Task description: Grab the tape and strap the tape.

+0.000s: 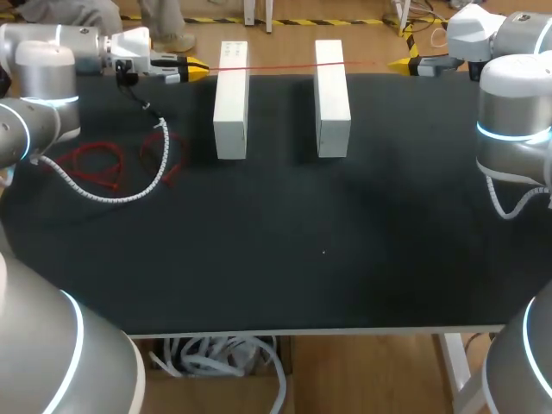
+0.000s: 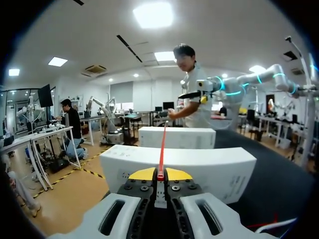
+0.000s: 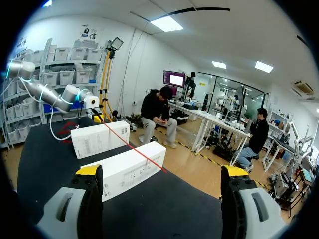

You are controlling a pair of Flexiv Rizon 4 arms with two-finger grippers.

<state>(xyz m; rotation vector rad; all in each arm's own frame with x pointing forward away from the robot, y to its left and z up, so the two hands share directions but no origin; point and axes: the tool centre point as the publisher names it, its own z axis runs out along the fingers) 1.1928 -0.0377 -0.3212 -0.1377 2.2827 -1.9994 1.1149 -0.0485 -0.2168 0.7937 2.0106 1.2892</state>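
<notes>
1. On the near half of the black table (image 1: 285, 259) nothing is in play. Off to the robot's left lie red cables (image 1: 95, 164) looped beside a white coiled cord (image 1: 147, 179).
2. Further back, one white box (image 1: 231, 103) and a second white box (image 1: 331, 99) stand side by side, well apart, with their long sides running away from the robot.
3. At the far edge, the red tape (image 1: 276, 65) is stretched taut over the tops of both boxes, its long axis lying crosswise from left to right.
4. The left gripper (image 1: 197, 66) has its yellow tips pinched closed on the tape's left end.
5. The right gripper (image 1: 398, 63) is nearer the free end, its fingers spread wide and holding nothing. The tape stops just short of them, pointing into the gap.
6. Judged from here, the right arm need only advance along the tape's own line to take that end.
</notes>
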